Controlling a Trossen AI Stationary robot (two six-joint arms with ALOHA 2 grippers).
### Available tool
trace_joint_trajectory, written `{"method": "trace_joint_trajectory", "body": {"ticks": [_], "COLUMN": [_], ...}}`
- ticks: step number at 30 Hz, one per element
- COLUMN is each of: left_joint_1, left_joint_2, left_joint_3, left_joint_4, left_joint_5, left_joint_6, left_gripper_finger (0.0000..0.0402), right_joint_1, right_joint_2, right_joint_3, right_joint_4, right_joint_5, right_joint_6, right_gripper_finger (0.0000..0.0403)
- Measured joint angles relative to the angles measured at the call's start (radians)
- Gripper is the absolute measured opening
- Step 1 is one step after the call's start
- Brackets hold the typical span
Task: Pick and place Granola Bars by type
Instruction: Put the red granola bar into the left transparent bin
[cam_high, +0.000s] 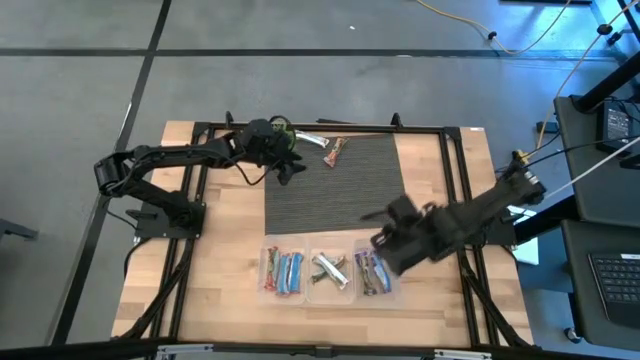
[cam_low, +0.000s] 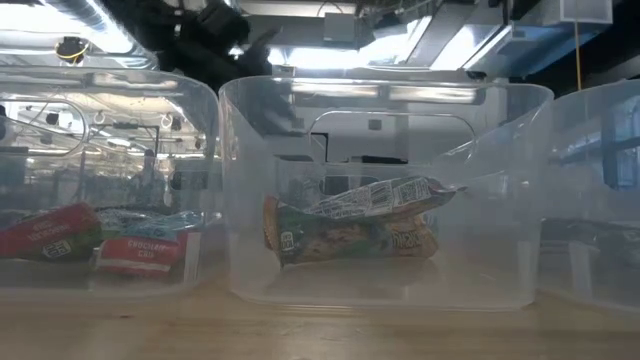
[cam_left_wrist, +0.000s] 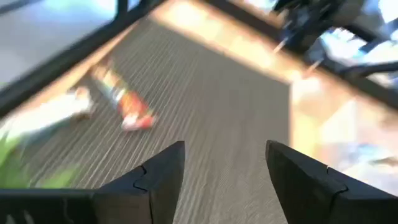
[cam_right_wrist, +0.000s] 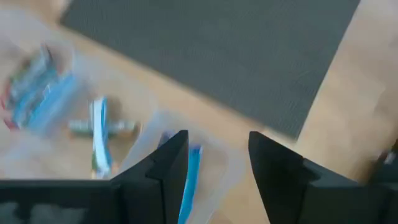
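A pale wooden table (cam_high: 225, 250) with a dark ribbed mat (cam_high: 330, 195) at its middle is filling the scene, grey floor around it and a bright workshop showing through the clear bins (cam_low: 385, 190) in the low view. Most of the granola bars are already lying sorted in the three bins along the near edge: red and blue ones (cam_high: 283, 270) in the first, a silver-white one and a green-brown one in the middle, darker purple ones (cam_high: 372, 270) in the third. Two bars are still waiting at the far edge of the mat, a red-brown one (cam_high: 335, 151) and a pale one (cam_high: 311, 140) just beside it. The left claw (cam_high: 290, 165) is hovering over that far corner, near the pair, with its jaws standing partly open and nothing between them (cam_left_wrist: 224, 180). To do this pick well, it should be lining its fingers across the narrow width of one bar only (the two lie close, so a sloppy approach could drag both) and coming down square to the mat. The right claw (cam_high: 385, 255) is hanging above the third bin, its jaws parted and holding nothing (cam_right_wrist: 217, 168).
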Motion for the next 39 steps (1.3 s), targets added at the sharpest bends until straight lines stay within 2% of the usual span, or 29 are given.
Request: {"method": "trace_joint_trajectory", "body": {"ticks": [4,8,13,15,21,26,32,39], "left_joint_1": [-0.001,-0.01,-0.008,-0.009,0.004,0.004,0.008,0.009], "left_joint_2": [0.016,0.064,0.218,0.303,0.518,0.655,0.769,0.829], "left_joint_3": [0.101,0.203,0.329,0.389,0.583,0.738,0.844,0.863], "left_joint_4": [0.008,0.029,0.034,0.04,-0.136,-0.32,-0.4,-0.413], "left_joint_5": [0.05,-0.012,-0.029,-0.069,-0.154,-0.283,-0.287,-0.269], "left_joint_6": [0.081,0.14,0.123,0.123,0.085,0.122,0.077,0.001], "left_gripper_finger": [0.0215,0.0215,0.0212,0.0212,0.0211,0.0211,0.0211,0.0211], "right_joint_1": [-0.071,-0.165,-0.298,-0.351,-0.47,-0.541,-0.604,-0.617], "right_joint_2": [-0.106,-0.207,-0.288,-0.311,-0.334,-0.334,-0.334,-0.336], "right_joint_3": [-0.037,-0.087,-0.174,-0.21,-0.32,-0.383,-0.413,-0.416], "right_joint_4": [-0.017,-0.016,-0.016,-0.014,-0.005,0.001,0.007,0.013], "right_joint_5": [0.076,0.156,0.191,0.199,0.193,0.164,0.147,0.128], "right_joint_6": [-0.111,-0.231,-0.334,-0.37,-0.409,-0.46,-0.468,-0.5], "right_gripper_finger": [0.0171,0.0171,0.0171,0.0171,0.0171,0.0171,0.0171,0.0171]}}
